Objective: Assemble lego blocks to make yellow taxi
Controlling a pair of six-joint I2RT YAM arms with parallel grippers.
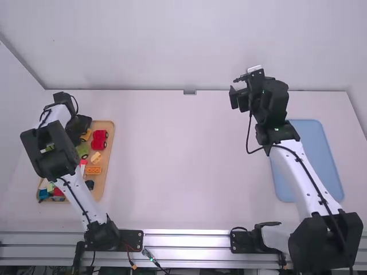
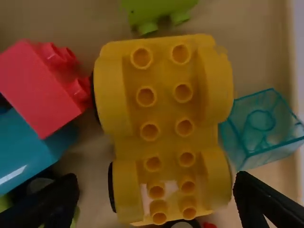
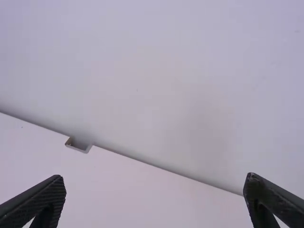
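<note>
High view: left arm (image 1: 94, 203) partly hides tray (image 1: 110, 157); yellow base (image 1: 86, 136), too.

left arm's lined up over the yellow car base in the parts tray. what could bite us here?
Off-center grab: one finger of the left gripper sits almost against the yellow base, the other stands off, so closing may shove or twist it.
Snag: the clear teal block lies right beside the base and near that closer finger; it could get nudged or dragged along.
</note>
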